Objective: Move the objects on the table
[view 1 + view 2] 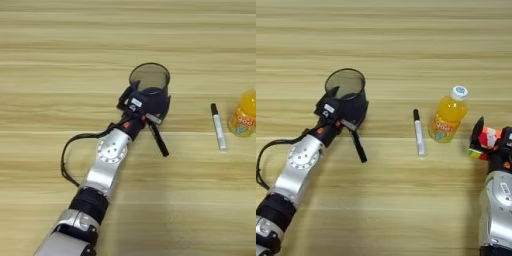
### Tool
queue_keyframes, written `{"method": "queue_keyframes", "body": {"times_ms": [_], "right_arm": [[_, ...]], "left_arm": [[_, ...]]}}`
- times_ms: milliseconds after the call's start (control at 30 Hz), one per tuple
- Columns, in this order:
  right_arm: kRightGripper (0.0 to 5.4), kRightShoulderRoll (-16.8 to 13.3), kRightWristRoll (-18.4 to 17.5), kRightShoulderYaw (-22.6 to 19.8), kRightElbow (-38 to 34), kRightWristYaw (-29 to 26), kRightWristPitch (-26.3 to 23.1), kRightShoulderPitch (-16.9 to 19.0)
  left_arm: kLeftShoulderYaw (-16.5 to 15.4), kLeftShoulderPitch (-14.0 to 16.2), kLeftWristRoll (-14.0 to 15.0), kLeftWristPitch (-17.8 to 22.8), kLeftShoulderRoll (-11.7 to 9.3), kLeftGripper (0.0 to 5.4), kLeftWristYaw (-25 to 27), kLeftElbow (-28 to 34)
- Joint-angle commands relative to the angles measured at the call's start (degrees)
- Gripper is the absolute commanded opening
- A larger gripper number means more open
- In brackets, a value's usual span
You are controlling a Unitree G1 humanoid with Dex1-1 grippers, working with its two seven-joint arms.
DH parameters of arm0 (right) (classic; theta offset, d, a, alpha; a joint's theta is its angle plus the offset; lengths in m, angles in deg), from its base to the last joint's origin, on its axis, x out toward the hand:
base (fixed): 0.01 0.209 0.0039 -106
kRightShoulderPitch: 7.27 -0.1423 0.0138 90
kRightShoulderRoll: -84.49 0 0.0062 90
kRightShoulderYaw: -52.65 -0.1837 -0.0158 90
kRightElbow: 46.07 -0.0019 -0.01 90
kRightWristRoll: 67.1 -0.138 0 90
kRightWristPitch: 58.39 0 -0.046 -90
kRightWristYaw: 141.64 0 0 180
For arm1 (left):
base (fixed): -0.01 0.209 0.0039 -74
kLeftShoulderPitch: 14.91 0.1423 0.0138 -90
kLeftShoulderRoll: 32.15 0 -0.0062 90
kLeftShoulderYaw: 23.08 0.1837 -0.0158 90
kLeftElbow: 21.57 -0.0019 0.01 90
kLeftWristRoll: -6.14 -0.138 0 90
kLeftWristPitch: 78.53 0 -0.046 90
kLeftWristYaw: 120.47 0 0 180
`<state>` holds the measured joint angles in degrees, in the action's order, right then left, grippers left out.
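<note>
Reaching into upper-centre frame, left gripper (142,107) at the mesh pen cup (150,80), fingers spread open. Black marker (159,137) lying just below, on the table (50,60). At lower right, right gripper (487,142) open at the puzzle cube (487,141), beside orange bottle (448,116) and white pen (418,132). Seemingly midway: cube not held, cup and marker unplaced.

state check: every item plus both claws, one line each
pen cup: upright, open mouth up, left claw at its near side
black marker: lying on the table just in front of the cup
white pen: lying flat, capped, cap end away from the robot
bottle: upright, white cap on
cube: at right claw, not held
left claw: at the cup
right claw: open at cube
</note>
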<state>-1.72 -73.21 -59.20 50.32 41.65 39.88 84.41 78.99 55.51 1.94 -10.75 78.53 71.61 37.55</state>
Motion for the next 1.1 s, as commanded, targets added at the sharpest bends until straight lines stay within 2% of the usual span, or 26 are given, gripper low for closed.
{"method": "queue_keyframes", "body": {"times_ms": [33, 167, 400, 733, 1100], "right_arm": [[5.4, 0.9, 0.1, 0.5, -1.8, 0.5, 0.0, 0.7], [5.4, 1.5, 0.3, 0.6, -2.5, 0.7, -0.2, 1.1], [5.4, 1.8, 0.4, 0.8, -2.9, 1.1, -0.3, 1.2], [5.4, 2.0, 0.4, 1.1, -3.3, 1.7, -0.4, 1.3], [5.4, 2.3, 0.4, 1.1, -4.0, 2.0, -0.4, 1.8]], "left_arm": [[3.5, -1.5, -1.4, 0.6, 4.3, 4.78, 0.7, -3.1], [6.4, -1.1, -1.8, 0.2, 5.5, 4.78, 0.8, -4.2], [10.1, 0.2, -2.3, -0.5, 6.1, 4.78, 0.7, -6.9], [12.4, -1.9, -2.6, -2.2, 7.7, 4.78, 0.0, -14.2], [12.7, -5.2, -2.7, -4.1, 9.9, 4.78, -0.8, -21.3]]}}
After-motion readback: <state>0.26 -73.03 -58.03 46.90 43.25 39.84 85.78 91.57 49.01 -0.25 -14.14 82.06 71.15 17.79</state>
